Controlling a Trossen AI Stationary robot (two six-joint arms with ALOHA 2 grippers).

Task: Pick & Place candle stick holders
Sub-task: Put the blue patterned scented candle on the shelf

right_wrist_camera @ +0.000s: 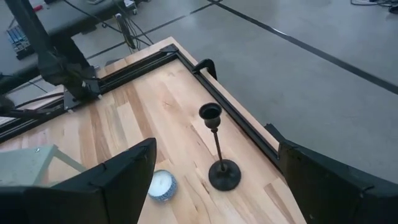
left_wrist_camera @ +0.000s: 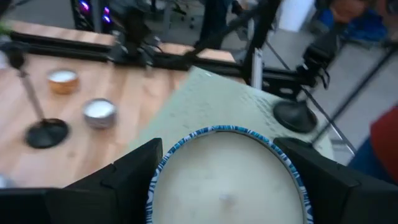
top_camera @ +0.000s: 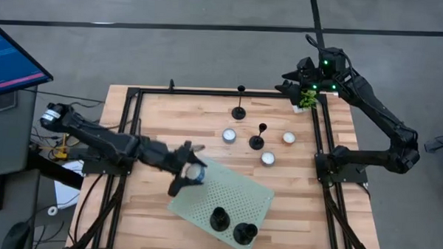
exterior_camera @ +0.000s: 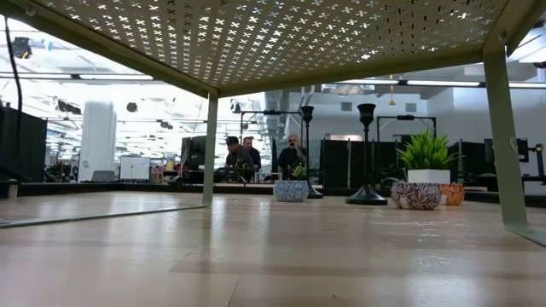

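Left tool [top_camera: 191,170] grips a blue-rimmed tealight candle [left_wrist_camera: 227,177] above the perforated tray [top_camera: 237,195]; right tool [top_camera: 291,87] open, empty; no legible writing.

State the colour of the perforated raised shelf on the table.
Pale green, seen best in the high view: the perforated shelf.

Four black candle stick holders here, all standing upright, each a round flat base with a skinny stem and a little cup on top. Two sit on the bare wood in the upper middle of the high view: one [top_camera: 239,111] near the back rail, the other [top_camera: 257,141] a bit lower and to the right. The remaining pair sit near the bottom centre on a pale perforated raised shelf [top_camera: 237,193]: one [top_camera: 219,219] just left of its neighbour [top_camera: 245,233], close together.
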